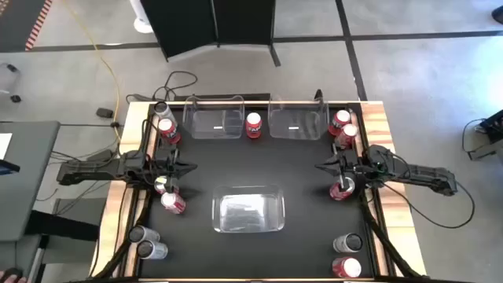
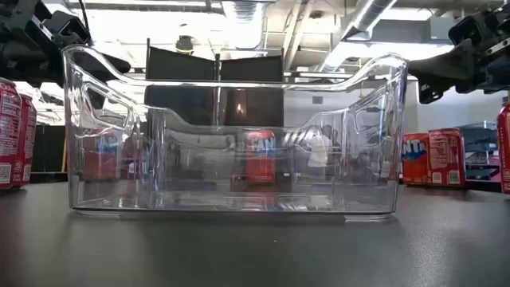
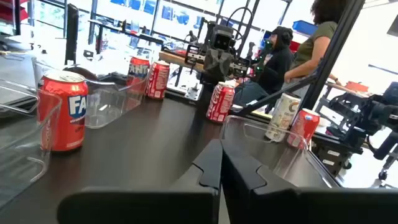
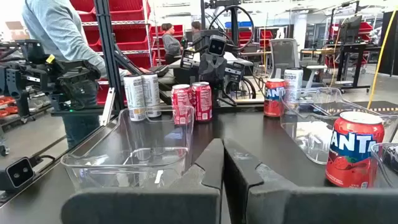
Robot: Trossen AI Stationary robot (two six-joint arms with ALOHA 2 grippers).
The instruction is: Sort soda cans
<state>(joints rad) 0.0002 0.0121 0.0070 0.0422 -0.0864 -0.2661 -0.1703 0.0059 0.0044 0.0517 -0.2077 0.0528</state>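
Red and silver soda cans stand upright in small groups around the black table. One red can [image 1: 253, 124] stands between the two far clear bins. My left gripper [image 1: 191, 167] hovers at mid-left, shut and empty, pointing toward the table's middle; its fingers [image 3: 211, 168] meet in the left wrist view. My right gripper [image 1: 320, 166] hovers at mid-right, facing it, also shut with nothing held [image 4: 222, 163]. A red can [image 1: 340, 189] stands on the table beside the right arm's wrist. Two red cans [image 1: 343, 128] stand at the far right, and a silver and a red can [image 1: 165, 122] at the far left.
A clear bin [image 1: 248, 208] sits at the table's near middle, and two more [image 1: 212, 122] [image 1: 297, 122] sit along the far edge. Further cans stand at near left [image 1: 149, 244], mid-left [image 1: 171, 200] and near right [image 1: 347, 255]. People [image 3: 323, 37] stand beyond the table.
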